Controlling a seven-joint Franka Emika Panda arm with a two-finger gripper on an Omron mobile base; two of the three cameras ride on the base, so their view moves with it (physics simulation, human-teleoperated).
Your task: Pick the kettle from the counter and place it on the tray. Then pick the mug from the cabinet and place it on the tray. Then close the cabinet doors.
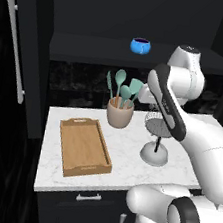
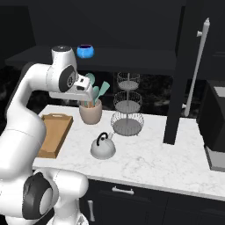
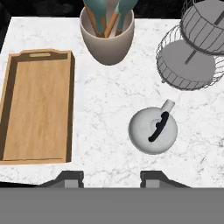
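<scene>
The grey kettle (image 3: 153, 130) with its black arched handle stands on the white marble counter (image 2: 154, 154), to the right of the wooden tray (image 3: 37, 105). My gripper (image 3: 111, 178) hangs high above the counter's front edge, open, with nothing between its fingers; the kettle lies ahead and to the right of them. From the base views, the kettle (image 1: 154, 153) sits right of the bare tray (image 1: 84, 147). The blue mug (image 1: 140, 45) rests on the shelf of the dark cabinet (image 1: 92, 47). Both cabinet doors (image 1: 22, 44) (image 2: 184, 70) stand open.
A beige crock (image 3: 107, 39) with teal utensils stands behind the tray and kettle. A tiered wire basket stand (image 2: 127, 105) rises just behind the kettle. A dark appliance (image 2: 215, 127) sits at the counter's right end. Dark drawers (image 2: 123, 193) run below the counter.
</scene>
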